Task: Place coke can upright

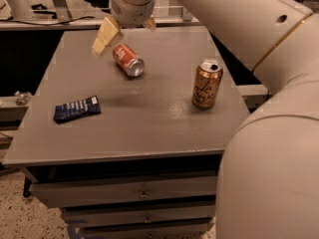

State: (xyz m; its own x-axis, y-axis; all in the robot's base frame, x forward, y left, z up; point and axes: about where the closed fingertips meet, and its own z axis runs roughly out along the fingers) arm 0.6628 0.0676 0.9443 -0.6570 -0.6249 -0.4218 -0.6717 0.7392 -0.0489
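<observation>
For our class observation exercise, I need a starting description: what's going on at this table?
A robot arm's hand hovers open just above the coke can, which lies on its side at the far part of the table, not yet grasped. A gold can stands upright to the right, and a dark blue packet lies flat at the left.

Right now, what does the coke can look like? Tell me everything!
The coke can is small and red-orange with white lettering, and looks like shiny metal. It lies on its side on the far part of the table, with a silver end turned toward the camera. Only the table seems to touch it. The gripper hangs open just above it, not holding it.
</observation>
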